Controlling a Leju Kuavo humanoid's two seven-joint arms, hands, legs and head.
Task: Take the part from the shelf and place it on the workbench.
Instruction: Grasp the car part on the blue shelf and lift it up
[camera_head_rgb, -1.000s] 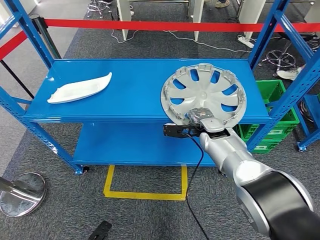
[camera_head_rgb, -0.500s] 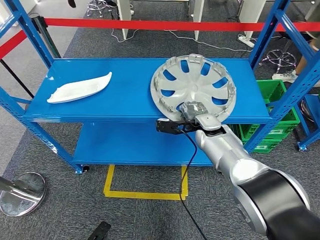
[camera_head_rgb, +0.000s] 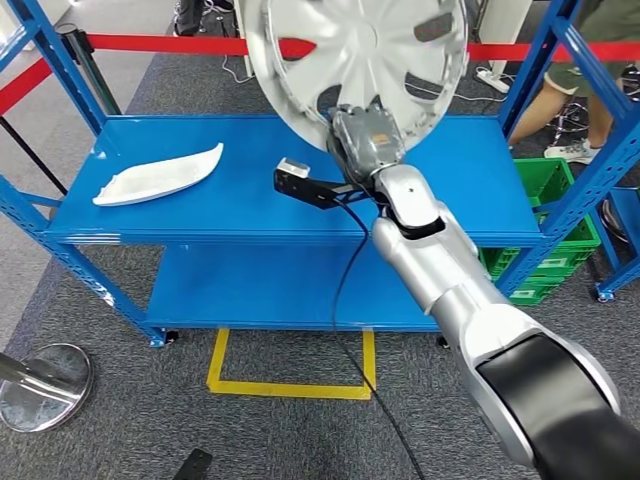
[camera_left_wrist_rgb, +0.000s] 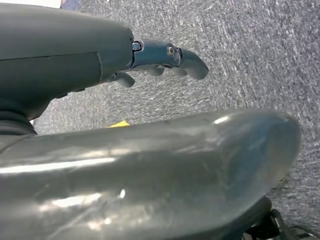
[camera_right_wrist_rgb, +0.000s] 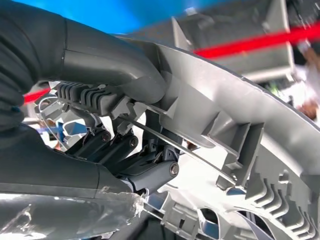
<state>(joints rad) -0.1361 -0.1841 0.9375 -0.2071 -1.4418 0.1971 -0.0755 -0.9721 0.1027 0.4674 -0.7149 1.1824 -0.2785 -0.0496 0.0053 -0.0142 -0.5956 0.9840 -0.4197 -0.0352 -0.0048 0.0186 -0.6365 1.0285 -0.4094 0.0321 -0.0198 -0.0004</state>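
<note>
My right hand (camera_head_rgb: 364, 140) grips the rim of a silver wheel cover (camera_head_rgb: 362, 55) and holds it tilted up, high above the blue shelf (camera_head_rgb: 249, 185). Up close in the right wrist view, my right hand (camera_right_wrist_rgb: 124, 130) has its thumb on one face of the wheel cover (camera_right_wrist_rgb: 241, 130) and dark fingers under its ribbed rim. A white curved part (camera_head_rgb: 160, 176) lies on the shelf's left side. My left hand (camera_left_wrist_rgb: 158, 57) hangs over grey carpet with its fingers loosely curled, holding nothing.
Blue uprights (camera_head_rgb: 581, 75) frame the shelf, and a red barrier tape (camera_head_rgb: 162, 45) runs behind it. Green crates (camera_head_rgb: 555, 250) sit low at the right. A person's legs (camera_head_rgb: 585, 75) stand behind the right upright. A yellow floor marking (camera_head_rgb: 290, 385) lies below the shelf.
My right hand has lifted the wheel cover off the shelf, raised it and tilted it upright. More of a person now shows at the back right.
</note>
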